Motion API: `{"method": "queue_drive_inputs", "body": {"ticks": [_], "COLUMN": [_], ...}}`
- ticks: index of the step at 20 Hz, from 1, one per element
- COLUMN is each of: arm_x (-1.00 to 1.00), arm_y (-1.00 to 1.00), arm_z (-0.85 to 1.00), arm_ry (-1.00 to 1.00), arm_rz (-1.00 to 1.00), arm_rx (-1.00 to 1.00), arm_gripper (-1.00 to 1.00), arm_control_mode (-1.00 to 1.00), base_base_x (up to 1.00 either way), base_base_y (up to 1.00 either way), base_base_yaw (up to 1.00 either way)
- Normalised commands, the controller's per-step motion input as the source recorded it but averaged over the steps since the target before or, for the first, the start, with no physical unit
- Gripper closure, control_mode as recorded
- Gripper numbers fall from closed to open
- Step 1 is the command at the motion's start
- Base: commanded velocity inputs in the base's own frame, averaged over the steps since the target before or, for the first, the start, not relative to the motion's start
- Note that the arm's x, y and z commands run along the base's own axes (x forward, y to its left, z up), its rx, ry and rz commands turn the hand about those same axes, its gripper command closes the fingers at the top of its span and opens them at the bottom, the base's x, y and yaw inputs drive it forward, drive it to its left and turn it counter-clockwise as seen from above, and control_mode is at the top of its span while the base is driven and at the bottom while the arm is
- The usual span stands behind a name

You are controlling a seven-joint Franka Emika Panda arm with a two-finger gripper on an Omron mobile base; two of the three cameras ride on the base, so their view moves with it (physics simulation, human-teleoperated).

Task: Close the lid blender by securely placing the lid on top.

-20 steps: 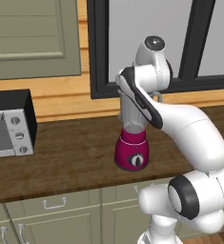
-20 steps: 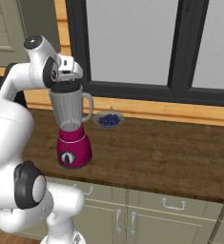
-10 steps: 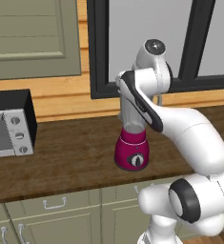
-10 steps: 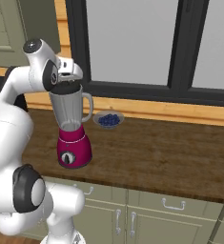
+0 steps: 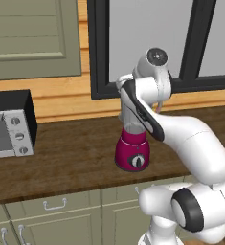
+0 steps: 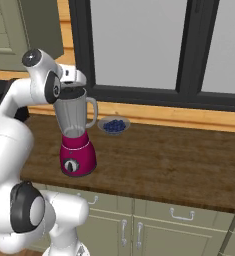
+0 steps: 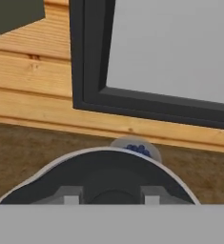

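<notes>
2 pincer [image 7: 112, 199] tips straddle lid [image 7: 104, 176] atop blender [image 6: 76, 135].

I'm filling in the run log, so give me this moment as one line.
phase: lid placement | lid: black, at blender jar rim | gripper: over jar top, fingers astride lid knob, grip unclear | bowl of blueberries: behind blender

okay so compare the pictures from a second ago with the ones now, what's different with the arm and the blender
Very little. The arm's upper joint has shifted slightly over the last second, and the end effector has moved down a little to the rim of the blender, where the lid sits in the jar mouth. Whether the fingers have let go can't be told. The blender, the bowl of blueberries and the toaster oven have not moved.
</notes>
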Motion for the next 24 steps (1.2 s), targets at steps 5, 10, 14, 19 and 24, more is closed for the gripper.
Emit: {"method": "queue_drive_inputs", "body": {"ticks": [5,10,14,19,24], "arm_x": [-0.2,-0.62,-0.84,-1.0,-1.0], "arm_y": [-0.19,-0.27,-0.21,-0.15,-0.36], "arm_z": [-0.02,0.0,0.0,0.0,0.0], "arm_ry": [0.0,0.01,0.02,0.0,-0.03], "arm_rz": [0.0,0.0,0.0,0.0,0.0], "arm_rx": [0.0,0.0,0.0,0.0,0.0], "arm_gripper": [-1.0,-1.0,-1.0,-1.0,-1.0], "arm_control_mode": [-1.0,-1.0,-1.0,-1.0,-1.0], "base_base_x": [0.0,0.0,0.0,0.0,0.0], "base_base_y": [0.0,0.0,0.0,0.0,0.0], "base_base_yaw": [0.0,0.0,0.0,0.0,0.0]}}
